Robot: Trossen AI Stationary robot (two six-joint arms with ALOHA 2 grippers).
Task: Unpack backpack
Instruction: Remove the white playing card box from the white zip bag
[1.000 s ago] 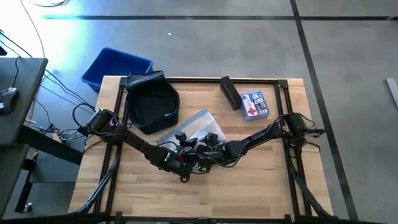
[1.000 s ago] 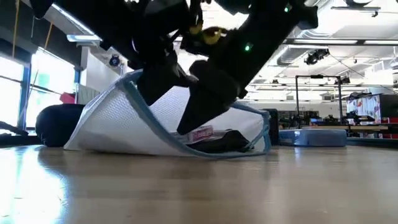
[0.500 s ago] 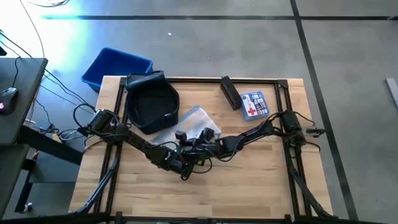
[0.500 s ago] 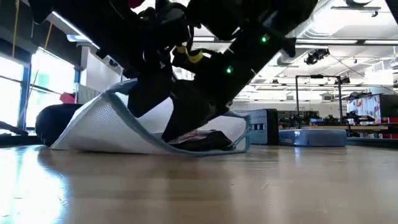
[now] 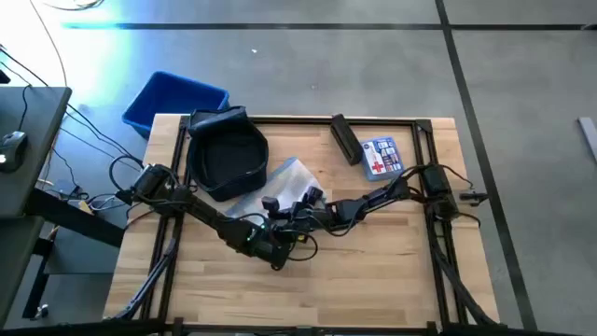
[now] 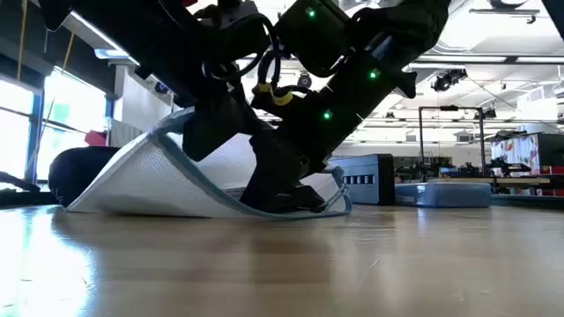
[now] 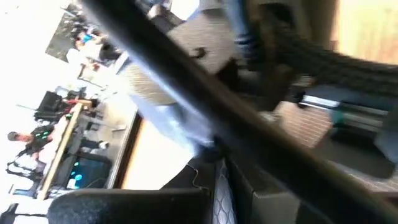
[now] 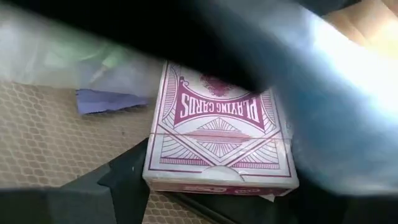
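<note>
Robotics lab (open-plan): ceiling ducts [image 6: 441, 79], lit workbenches [image 6: 493, 183], grey concrete floor [image 5: 373, 65].

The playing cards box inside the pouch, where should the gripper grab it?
Probably across the long side edges of the playing cards box. It lies flat inside the mesh pouch, so the right gripper should come in through the pouch's open mouth.
</note>
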